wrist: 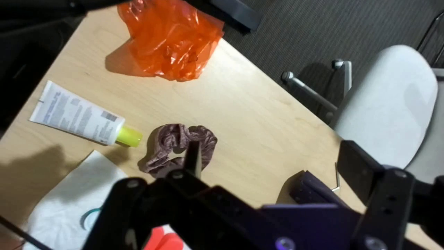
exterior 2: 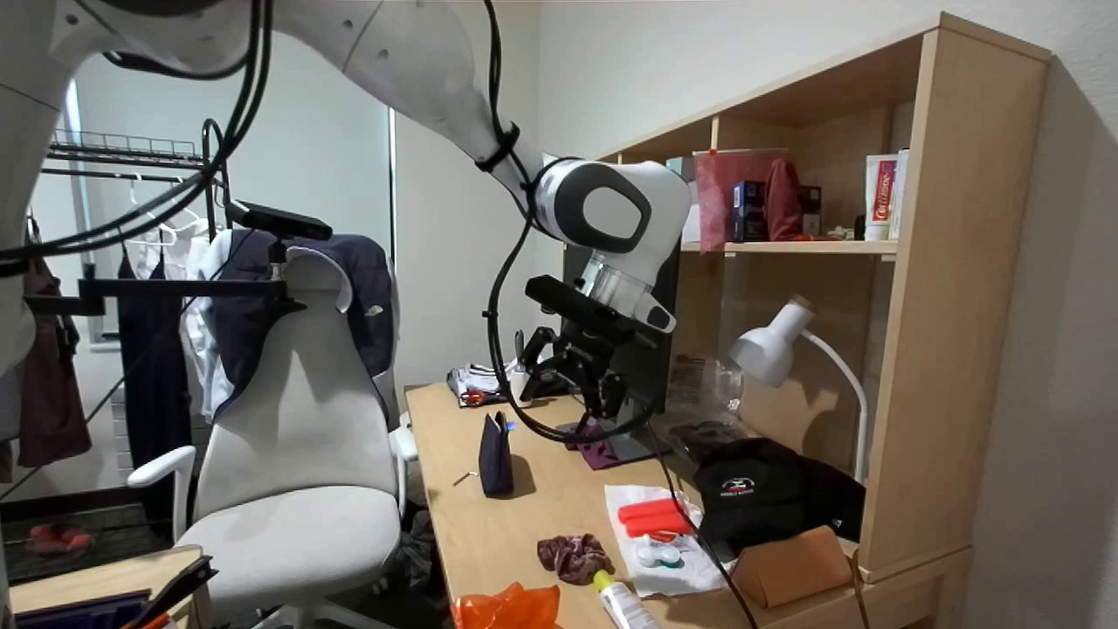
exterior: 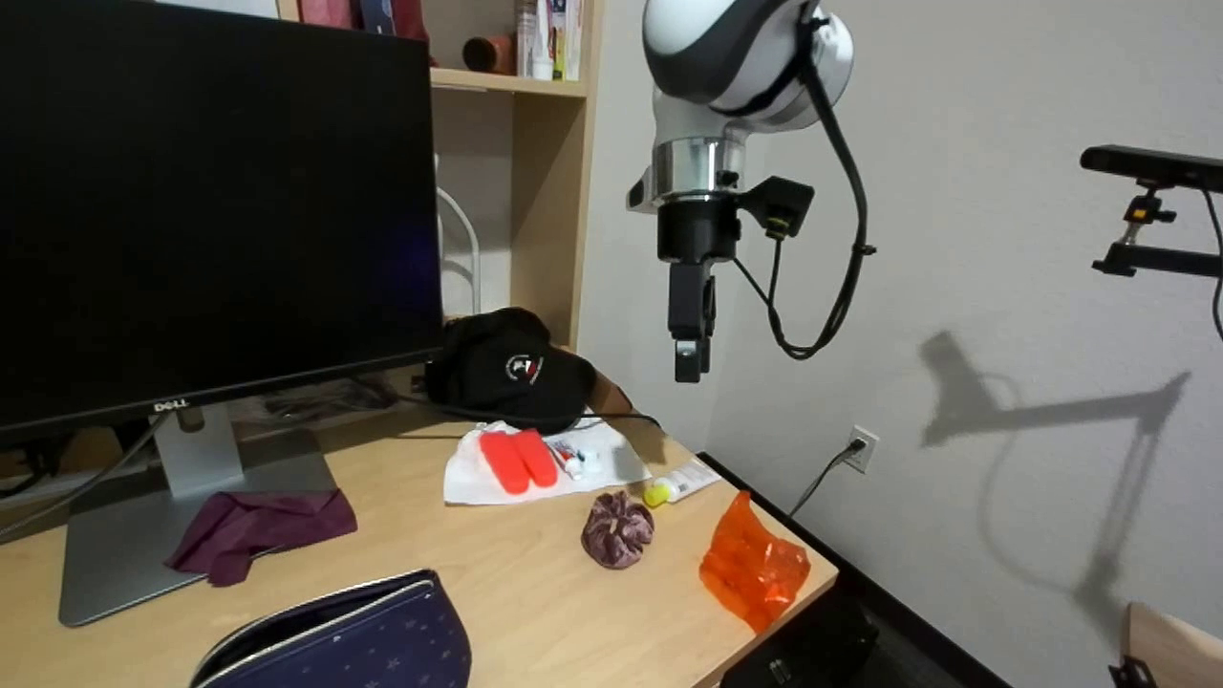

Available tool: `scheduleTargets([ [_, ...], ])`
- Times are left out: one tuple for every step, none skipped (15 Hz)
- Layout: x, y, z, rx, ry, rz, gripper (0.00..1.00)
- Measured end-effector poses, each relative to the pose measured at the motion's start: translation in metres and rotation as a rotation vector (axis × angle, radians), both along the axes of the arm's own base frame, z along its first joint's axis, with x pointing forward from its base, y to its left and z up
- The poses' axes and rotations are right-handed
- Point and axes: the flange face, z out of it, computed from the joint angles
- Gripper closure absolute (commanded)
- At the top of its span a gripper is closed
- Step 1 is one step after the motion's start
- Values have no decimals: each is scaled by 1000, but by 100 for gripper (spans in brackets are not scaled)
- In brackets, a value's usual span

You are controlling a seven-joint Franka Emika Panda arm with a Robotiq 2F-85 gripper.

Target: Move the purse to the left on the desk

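Note:
The purse is dark navy with small stars and stands upright on the wooden desk (exterior: 554,612). It shows in both exterior views, at the bottom edge (exterior: 368,640) and near the desk's chair side (exterior 2: 496,459). In the wrist view the purse (wrist: 312,187) lies beyond the gripper base, partly hidden by it. My gripper is open and empty, held well above the desk. It shows in both exterior views (exterior: 690,358) (exterior 2: 572,380), and its two fingers are spread wide in the wrist view (wrist: 272,152). It does not touch the purse.
A monitor (exterior: 210,220) stands on the desk, with a purple cloth (exterior: 263,526) at its base. A scrunchie (exterior: 617,529), white tube (exterior: 683,481), orange bag (exterior: 753,564), napkin with red pieces (exterior: 602,459) and black cap (exterior: 511,368) lie around. A lamp (exterior 2: 773,345) stands behind.

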Motion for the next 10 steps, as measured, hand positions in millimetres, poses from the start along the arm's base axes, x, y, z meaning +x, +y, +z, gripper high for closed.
scheduleTargets([
  [-7,-6,8,-18,-38,-32,0],
  [-15,-11,17,-39,-79,-64,0],
  [-22,-12,25,-65,-116,-83,0],
  [-29,-11,34,-92,-152,-106,0],
  [-36,-8,42,-119,-183,-123,0],
  [-42,-5,48,-143,-207,-141,0],
  [-48,0,53,-174,-232,-171,0],
  [-52,3,56,-180,-239,-175,0],
  [-52,5,57,-180,-240,-172,0],
  [-51,4,56,-180,-238,-172,0],
])
